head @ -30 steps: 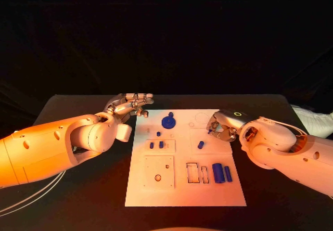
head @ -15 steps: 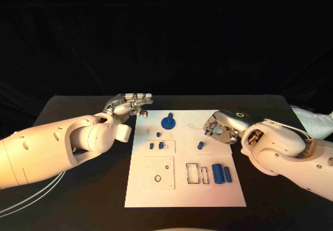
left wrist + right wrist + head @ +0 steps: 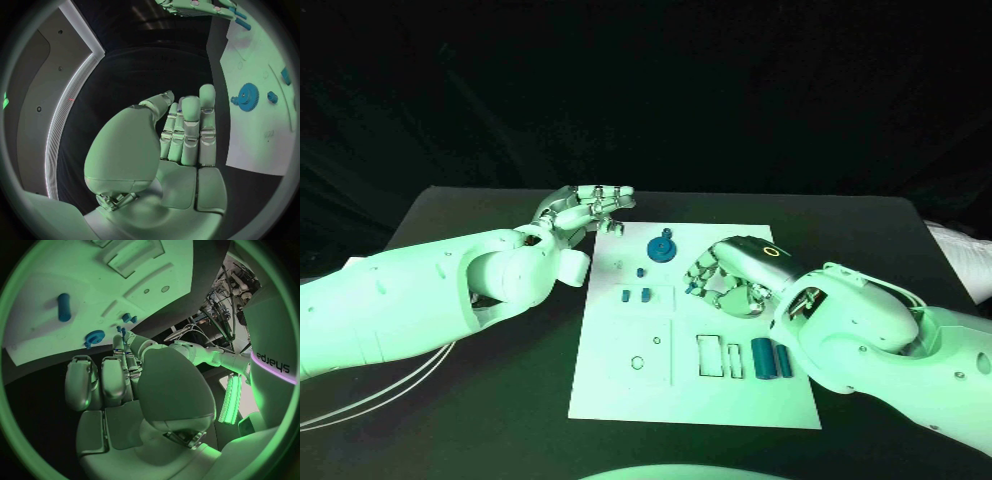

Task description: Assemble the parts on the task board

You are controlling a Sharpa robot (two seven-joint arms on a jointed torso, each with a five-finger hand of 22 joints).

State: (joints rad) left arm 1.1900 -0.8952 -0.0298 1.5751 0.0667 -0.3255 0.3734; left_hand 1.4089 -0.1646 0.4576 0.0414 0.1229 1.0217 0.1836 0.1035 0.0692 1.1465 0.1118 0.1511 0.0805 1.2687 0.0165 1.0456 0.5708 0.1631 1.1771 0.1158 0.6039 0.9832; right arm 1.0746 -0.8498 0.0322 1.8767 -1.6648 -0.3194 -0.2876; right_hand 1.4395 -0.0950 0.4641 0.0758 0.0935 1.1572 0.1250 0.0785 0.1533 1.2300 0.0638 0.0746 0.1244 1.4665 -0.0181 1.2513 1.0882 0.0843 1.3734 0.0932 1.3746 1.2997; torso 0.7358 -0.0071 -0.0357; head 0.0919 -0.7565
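Task board [image 3: 625, 380] sat flat mid-table [image 3: 444, 400], long side running away from the robot. Left hand [image 3: 583, 212] hovered just off the board's far-left corner, over bare table; fingers together and nearly straight in the left wrist view [image 3: 181, 135], thumb tucked alongside, nothing held. Right hand [image 3: 733, 280] hung over the board's right-middle area, fingers curled inward toward the palm; the right wrist view [image 3: 125, 385] showed them folded close with a small blue peg held at their tips. Blue gear [image 3: 661, 247] stood near the board's far edge, between the two hands and touching neither. Small blue peg [image 3: 640, 271] lay just nearer than the gear, and two short blue pieces [image 3: 635, 295] sat side by side in the left-middle recess area. Two larger blue cylinders [image 3: 772, 358] lay side by side near the right edge, next to the rectangular slots [image 3: 715, 357]. Square plate with holes [image 3: 640, 352] sat left of those slots. The right hand wasn't touching the board.
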